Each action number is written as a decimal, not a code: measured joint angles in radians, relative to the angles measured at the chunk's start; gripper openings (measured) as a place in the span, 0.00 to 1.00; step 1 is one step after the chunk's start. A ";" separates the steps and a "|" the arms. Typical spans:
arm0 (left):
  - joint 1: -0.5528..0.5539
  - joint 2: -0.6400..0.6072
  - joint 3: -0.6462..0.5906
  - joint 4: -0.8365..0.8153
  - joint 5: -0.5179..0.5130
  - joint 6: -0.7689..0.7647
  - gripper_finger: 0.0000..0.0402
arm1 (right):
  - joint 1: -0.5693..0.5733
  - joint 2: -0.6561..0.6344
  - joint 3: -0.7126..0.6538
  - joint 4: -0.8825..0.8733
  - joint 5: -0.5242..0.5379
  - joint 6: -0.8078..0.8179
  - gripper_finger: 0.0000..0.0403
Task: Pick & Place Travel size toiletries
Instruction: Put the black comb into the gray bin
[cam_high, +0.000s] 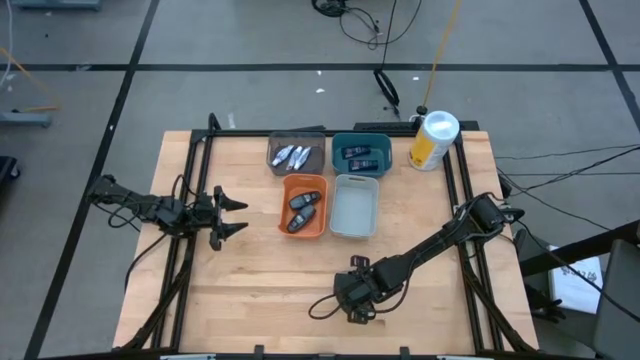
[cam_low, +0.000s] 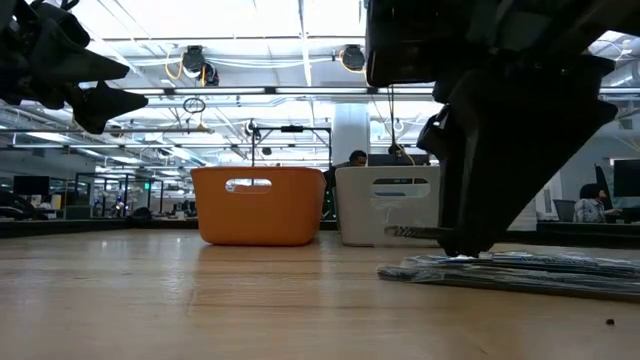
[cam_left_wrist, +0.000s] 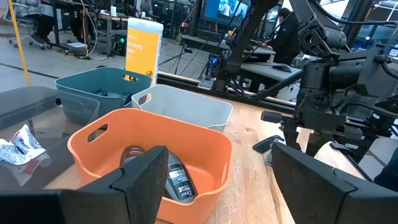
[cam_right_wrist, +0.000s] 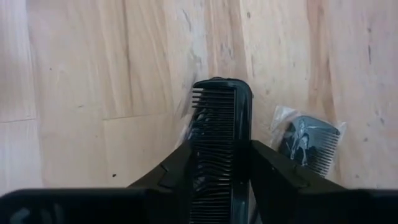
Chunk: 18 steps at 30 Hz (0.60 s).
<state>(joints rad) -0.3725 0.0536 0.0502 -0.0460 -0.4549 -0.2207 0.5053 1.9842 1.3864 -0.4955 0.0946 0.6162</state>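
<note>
black comb (cam_right_wrist: 214, 143): near end hidden between the right gripper (cam_right_wrist: 217, 180) fingers and cut off by the edge
second comb (cam_right_wrist: 309, 144): one end covered by a finger
orange bin (cam_left_wrist: 149, 158): near wall hides part of the dark ovals (cam_left_wrist: 177, 177)
teal bin (cam_high: 361, 151): contents too small to name

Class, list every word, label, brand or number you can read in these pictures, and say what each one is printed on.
Nothing reads with certainty.
Yellow-and-white canister: white lettering, too blurred to read.
Dark ovals in the orange bin: white label, too small to read.
Wrapped comb on the table: a pale printed figure, no legible words.
Comb between the right gripper's fingers: no text.
</note>
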 joint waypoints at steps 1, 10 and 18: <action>0.000 0.000 0.000 0.000 0.000 0.000 0.70 | 0.000 0.000 0.000 0.001 0.001 0.000 0.29; 0.000 0.000 0.000 0.000 0.000 0.000 0.70 | 0.000 -0.033 0.002 0.000 0.007 0.008 0.29; 0.000 0.000 0.000 0.000 0.000 -0.001 0.70 | -0.002 -0.100 0.002 0.009 0.026 0.007 0.29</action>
<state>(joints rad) -0.3727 0.0538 0.0502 -0.0460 -0.4547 -0.2213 0.5034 1.8841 1.3884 -0.4862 0.1203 0.6235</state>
